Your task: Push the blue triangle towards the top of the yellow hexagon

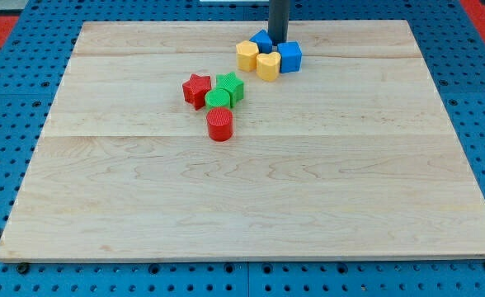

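My tip [277, 42] (a bare rod, no pincer) stands just right of the blue triangle [261, 40], with the yellow hexagon [247, 55] below-left.

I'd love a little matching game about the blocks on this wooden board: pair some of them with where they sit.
Things:
1. blue cube
2. red star
3. red cylinder
4. yellow hexagon

Places:
A. leftmost block in the view
B. at the view's left of the top cluster
C. nearest the view's bottom
D. at the view's right of the top cluster

Pairs: 1-D, 2-A, 3-C, 4-B
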